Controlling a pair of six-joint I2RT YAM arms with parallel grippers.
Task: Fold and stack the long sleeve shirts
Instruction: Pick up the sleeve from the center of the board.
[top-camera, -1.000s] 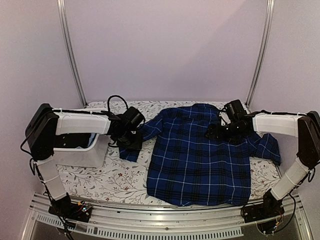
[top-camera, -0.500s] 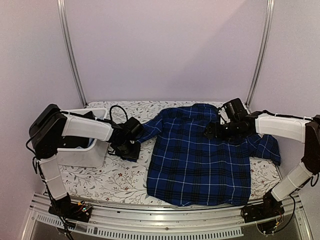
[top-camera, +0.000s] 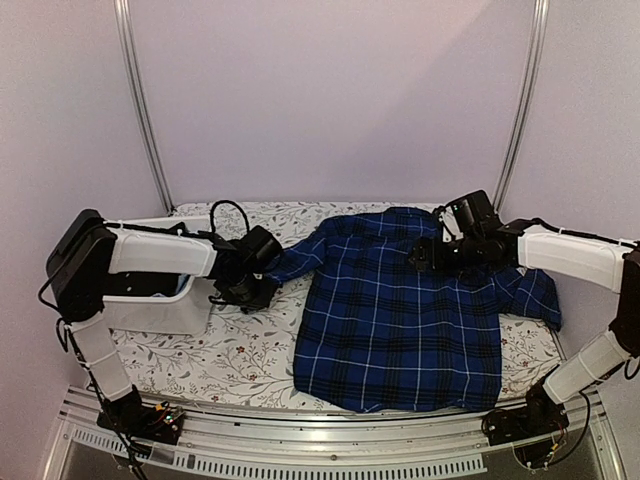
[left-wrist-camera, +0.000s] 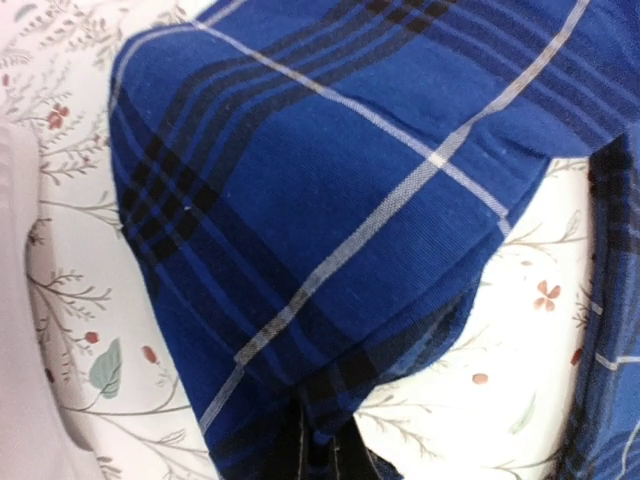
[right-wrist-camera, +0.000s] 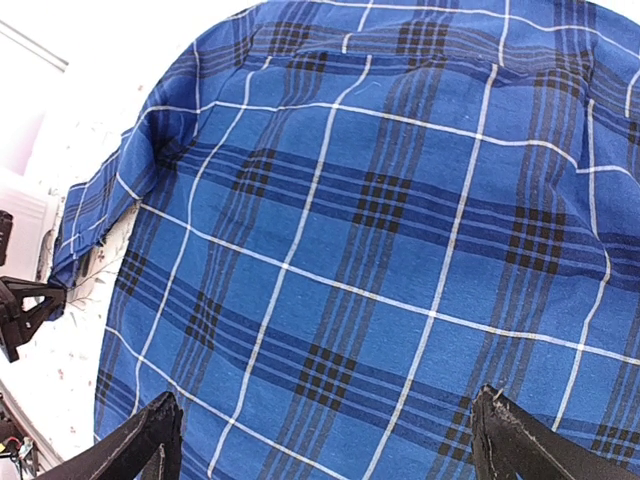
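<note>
- The plaid shirt (top-camera: 400, 320), navy with thin white and light-blue lines, lies spread flat in the middle of the floral cloth (top-camera: 240, 360) that covers the table. Its collar end points to the far edge and its hem reaches the near edge.
- The shirt's body looks mostly smooth in the top view, with no buttons showing on the upper side.
- The left-side sleeve (top-camera: 295, 258) runs out from the shoulder toward the left arm and ends at the left gripper (top-camera: 262, 288).
- The left gripper is clenched, low over the cloth. In its wrist view the sleeve fabric fills most of the picture and narrows down into the dark fingers (left-wrist-camera: 320, 455) at the bottom edge, so it is pinching the end of that sleeve.
- The right-side sleeve (top-camera: 535, 295) lies bent beside the shirt's body, under the right forearm.
- The right gripper (top-camera: 425, 258) hangs over the shirt's upper right shoulder area with its jaws spread wide. Its wrist view shows the two fingertips (right-wrist-camera: 150, 445) far apart at the lower corners, with only plaid between them and nothing held.
- A white bin (top-camera: 165, 310) stands on the cloth near the left arm, just beside the left gripper. What it holds is too dark to make out.
</note>
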